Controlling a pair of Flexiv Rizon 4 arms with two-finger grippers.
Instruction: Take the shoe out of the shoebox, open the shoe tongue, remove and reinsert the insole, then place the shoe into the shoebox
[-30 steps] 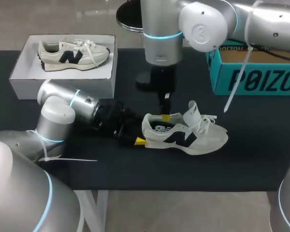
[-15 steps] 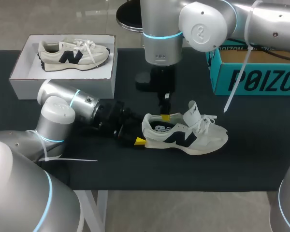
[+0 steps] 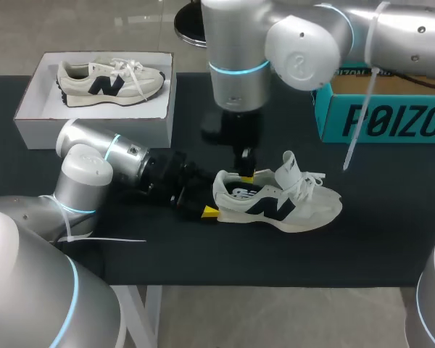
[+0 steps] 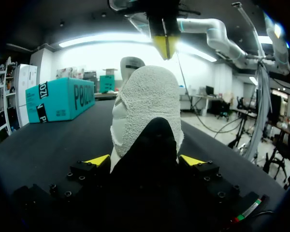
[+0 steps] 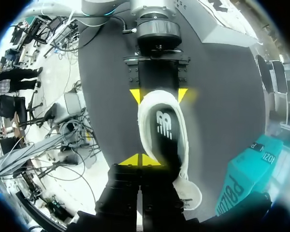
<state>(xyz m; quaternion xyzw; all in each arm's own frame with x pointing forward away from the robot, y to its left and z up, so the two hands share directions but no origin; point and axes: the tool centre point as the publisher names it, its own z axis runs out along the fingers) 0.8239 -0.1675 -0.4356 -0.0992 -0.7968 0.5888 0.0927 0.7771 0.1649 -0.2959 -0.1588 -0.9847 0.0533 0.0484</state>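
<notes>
Black counter (image 3: 391,239) carries the shoe (image 3: 304,206) upright, heel clamped between the left fingers (image 4: 97,160) — evidently to steady it — while the right fingers (image 5: 130,160), pressed together, sit at its opening above the insole (image 5: 165,135), hold unconfirmed.

The head camera is looking down from behind on the black table (image 3: 370,246). The left wrist camera is lying low, closely facing the heel of the cream mesh sneaker (image 4: 147,101) between its fingers (image 4: 97,160). The right wrist camera is staring straight down past its fingertips (image 5: 130,160) into that shared sneaker.
</notes>
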